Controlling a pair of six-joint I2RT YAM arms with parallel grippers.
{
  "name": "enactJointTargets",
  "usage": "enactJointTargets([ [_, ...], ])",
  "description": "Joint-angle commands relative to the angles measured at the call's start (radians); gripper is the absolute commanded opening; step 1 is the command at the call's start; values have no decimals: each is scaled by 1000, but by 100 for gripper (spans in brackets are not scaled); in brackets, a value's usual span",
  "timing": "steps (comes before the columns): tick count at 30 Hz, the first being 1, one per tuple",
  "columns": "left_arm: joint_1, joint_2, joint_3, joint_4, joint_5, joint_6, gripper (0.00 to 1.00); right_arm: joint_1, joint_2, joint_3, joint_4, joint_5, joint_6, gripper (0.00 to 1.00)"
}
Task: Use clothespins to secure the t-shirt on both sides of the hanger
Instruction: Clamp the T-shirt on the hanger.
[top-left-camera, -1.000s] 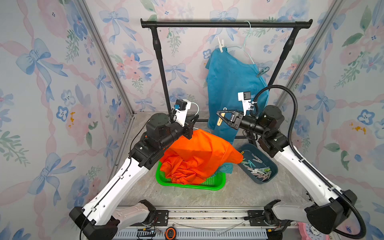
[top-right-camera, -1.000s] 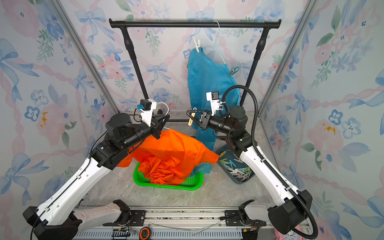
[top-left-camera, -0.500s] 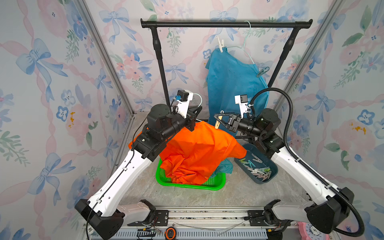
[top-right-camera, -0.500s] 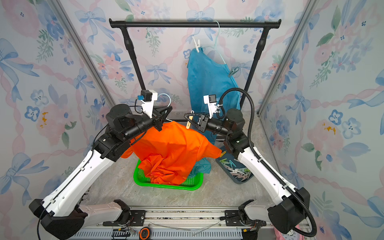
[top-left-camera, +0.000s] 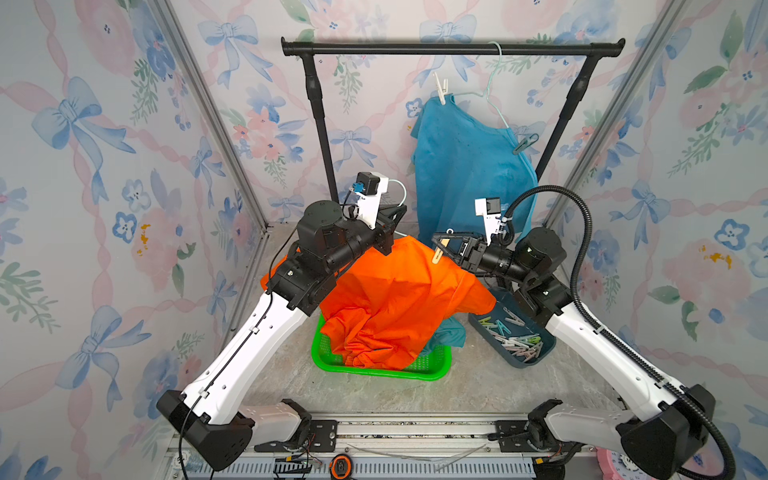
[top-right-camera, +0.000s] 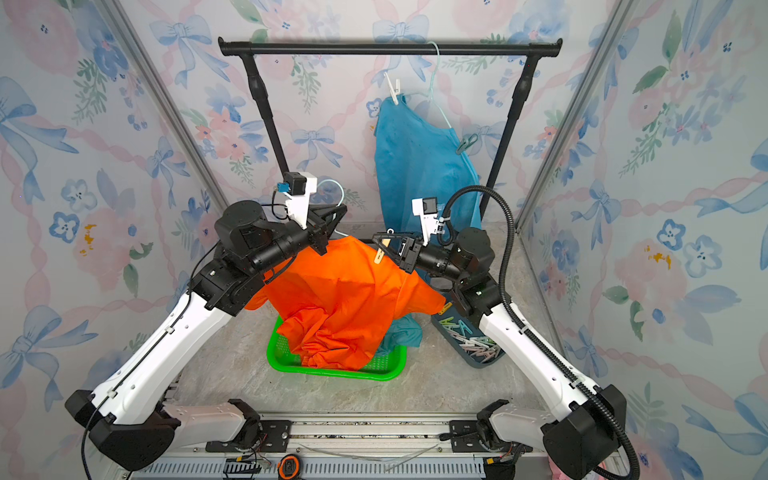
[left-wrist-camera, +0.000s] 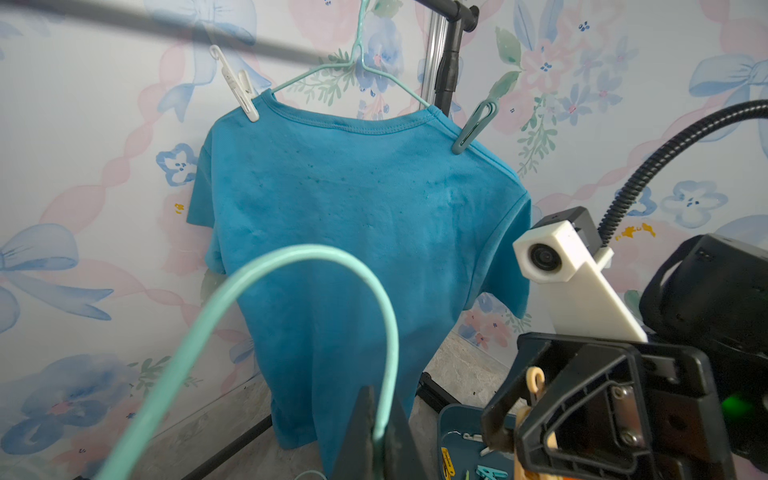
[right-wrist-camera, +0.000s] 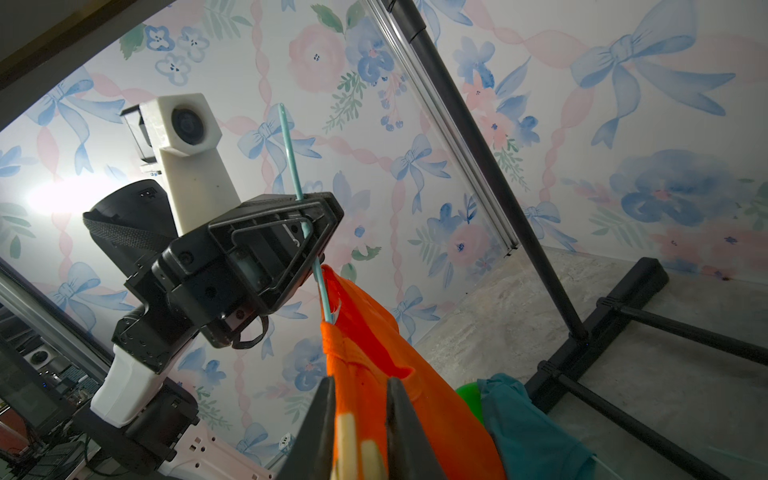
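While the left pincer (top-left-camera: 388, 226) is clamped shut on the wire neck of a mint hanger (left-wrist-camera: 291, 257), an orange t-shirt (top-left-camera: 399, 299) drapes from just beneath it. The right pincer (top-left-camera: 442, 247) is closed on a cream clothespin (top-left-camera: 438, 253), whose tip touches the shirt's shoulder.

The step appears to be pinning the first side. The next move likely calls for squeezing the pin's mouth open and seating it over both cloth and wire. Whether it already straddles the wire cannot be told.

Only the right wrist view shows the wire passing between the left pincer's jaws and the collar bunched directly under them. The left wrist view shows a blue t-shirt (left-wrist-camera: 365, 216) pinned at both shoulders beyond its jaws. The top views show spare clothespins (top-left-camera: 515, 336) in a blue tray (top-left-camera: 540, 353) below the right pincer.
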Motion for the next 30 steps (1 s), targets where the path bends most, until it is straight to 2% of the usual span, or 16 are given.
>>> enactJointTargets([
  [1, 18, 5, 46, 74, -20, -36, 0, 9, -31, -35, 29, -2, -18, 14],
  [30, 63, 43, 164, 63, -26, -76, 0, -14, -194, -188, -38, 24, -75, 12],
])
